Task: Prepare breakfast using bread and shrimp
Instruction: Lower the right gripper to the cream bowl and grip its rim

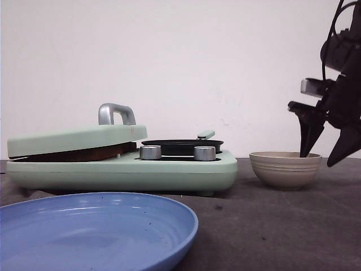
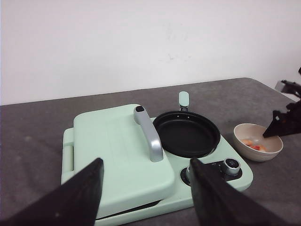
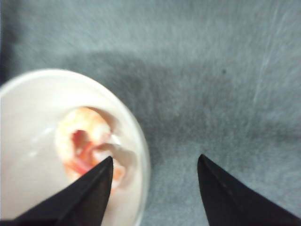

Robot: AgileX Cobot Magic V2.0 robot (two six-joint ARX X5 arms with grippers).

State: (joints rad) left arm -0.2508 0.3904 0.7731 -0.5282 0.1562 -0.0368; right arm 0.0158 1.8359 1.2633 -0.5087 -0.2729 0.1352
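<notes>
Shrimp (image 3: 84, 136), pale with orange-red, lie in a beige bowl (image 3: 28, 117); the left wrist view also shows the shrimp (image 2: 254, 145) in the bowl (image 2: 256, 156). My right gripper (image 3: 155, 157) is open and straddles the bowl's rim, one finger inside beside the shrimp, the other outside over the table. From the front, that right gripper (image 1: 318, 160) dips into the bowl (image 1: 285, 169). My left gripper (image 2: 146, 160) hangs open above the mint-green breakfast maker's closed lid (image 2: 117, 150), holding nothing. The bread is hidden; a dark brown strip (image 1: 73, 153) shows under the lid.
The breakfast maker (image 1: 124, 169) has a silver lid handle (image 1: 115, 112), a black pan (image 2: 186, 134) and two silver knobs (image 1: 150, 152) (image 1: 204, 153). A blue plate (image 1: 96, 231) lies at the front left. Dark grey cloth covers the table.
</notes>
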